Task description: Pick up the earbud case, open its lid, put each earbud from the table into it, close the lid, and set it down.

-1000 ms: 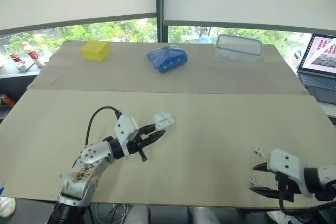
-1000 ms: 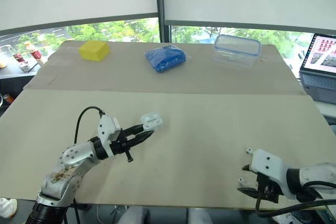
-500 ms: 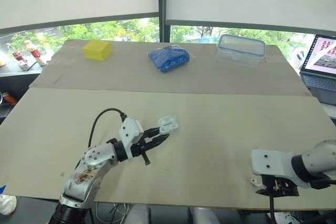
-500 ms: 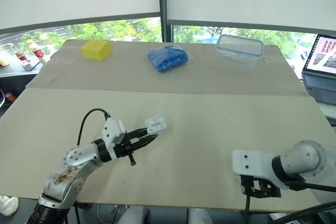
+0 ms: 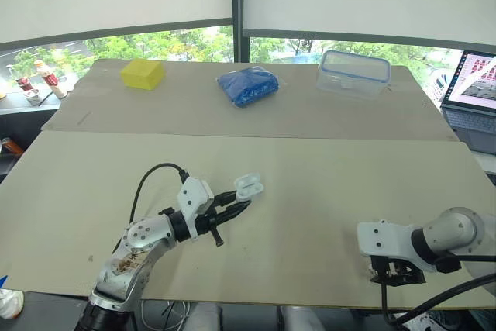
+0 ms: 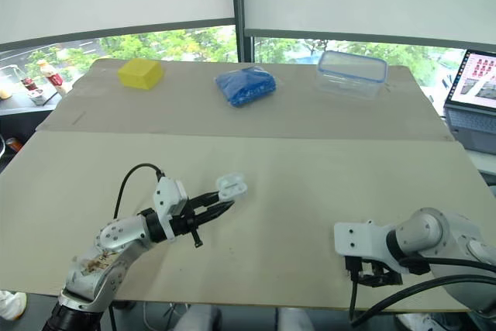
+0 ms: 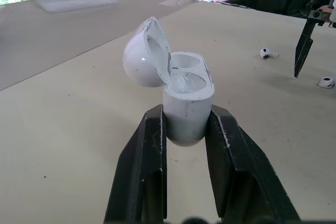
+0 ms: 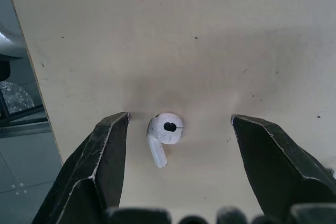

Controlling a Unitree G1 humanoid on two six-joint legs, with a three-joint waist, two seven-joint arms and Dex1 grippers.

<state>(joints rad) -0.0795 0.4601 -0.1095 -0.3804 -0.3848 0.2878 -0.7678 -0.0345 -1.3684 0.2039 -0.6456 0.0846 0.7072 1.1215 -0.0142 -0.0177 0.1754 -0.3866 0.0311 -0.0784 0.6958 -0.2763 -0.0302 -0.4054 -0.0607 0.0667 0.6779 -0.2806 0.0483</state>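
Near the surface's (image 5: 310,184) near right edge, my right pincer (image 8: 180,118) hung spread wide astride a glossy white earbud (image 8: 165,128), gripping nothing. Light, slick and tiny, the bud looked best pinched across its bulb. A second earbud (image 7: 268,53) lay close by. Left of centre, my left pincer (image 7: 186,113) clamped the smooth, hard-shelled earbud case (image 7: 181,95) by its base, lid hinged open. Far off sat a clear plastic container (image 5: 352,73).

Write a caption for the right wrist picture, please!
Open right gripper straddling a white earbud lying on the table, fingers not yet touching it.
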